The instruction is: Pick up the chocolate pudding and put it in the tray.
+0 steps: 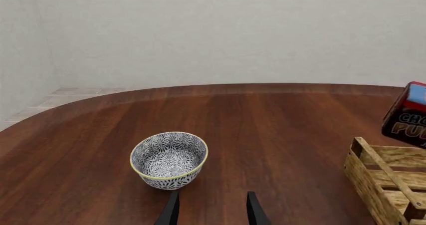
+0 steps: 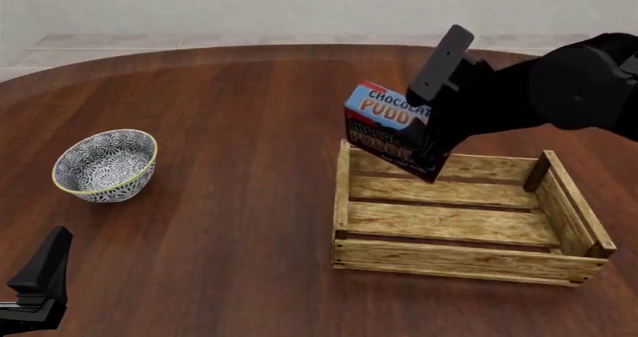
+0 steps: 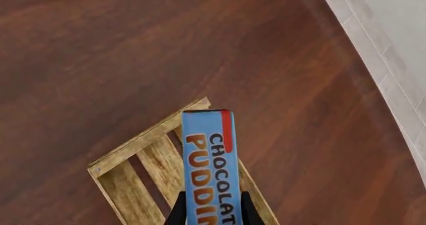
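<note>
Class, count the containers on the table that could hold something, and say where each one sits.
2. The bowl stands on the table's left side, in front of the left gripper. The tray sits right of centre, under the held chocolate pudding. None seem hidden.

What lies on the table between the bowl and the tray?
Nothing: in the front view, only bare wood of the table separates the bowl from the tray.

Front view: looked down and forward from behind the arms, taking in the table [image 2: 249,128], bowl [image 2: 104,165] and tray [image 2: 459,217]. Left wrist view: sat low, faced across the table past the bowl [image 1: 169,160] toward the wall, caught the tray's corner [image 1: 389,185] (shared with both others). Right wrist view: looked steeply down, close above the tray [image 3: 139,170].
</note>
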Tool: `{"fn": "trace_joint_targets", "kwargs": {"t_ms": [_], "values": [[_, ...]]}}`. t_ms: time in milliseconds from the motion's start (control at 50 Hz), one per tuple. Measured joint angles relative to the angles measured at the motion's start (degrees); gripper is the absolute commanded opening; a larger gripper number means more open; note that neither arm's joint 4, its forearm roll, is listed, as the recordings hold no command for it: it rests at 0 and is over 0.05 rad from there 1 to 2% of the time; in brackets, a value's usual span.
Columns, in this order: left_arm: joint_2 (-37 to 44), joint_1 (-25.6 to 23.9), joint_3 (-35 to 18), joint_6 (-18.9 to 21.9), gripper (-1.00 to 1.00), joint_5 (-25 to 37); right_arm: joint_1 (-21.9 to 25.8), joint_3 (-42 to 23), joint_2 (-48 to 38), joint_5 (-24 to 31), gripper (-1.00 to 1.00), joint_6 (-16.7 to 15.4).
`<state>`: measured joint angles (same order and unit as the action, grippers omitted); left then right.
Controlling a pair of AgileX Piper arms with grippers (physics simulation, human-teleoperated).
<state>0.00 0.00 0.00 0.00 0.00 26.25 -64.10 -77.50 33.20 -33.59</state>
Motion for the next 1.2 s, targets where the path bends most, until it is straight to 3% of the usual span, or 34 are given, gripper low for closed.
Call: {"fn": "trace_joint_targets", "kwargs": {"t_ms": [1200], "values": [[0.0,0.0,0.0,0.0,1.0,0.0,-3.63,8.68,1.58,-5.21,-1.0,3.43]]}}
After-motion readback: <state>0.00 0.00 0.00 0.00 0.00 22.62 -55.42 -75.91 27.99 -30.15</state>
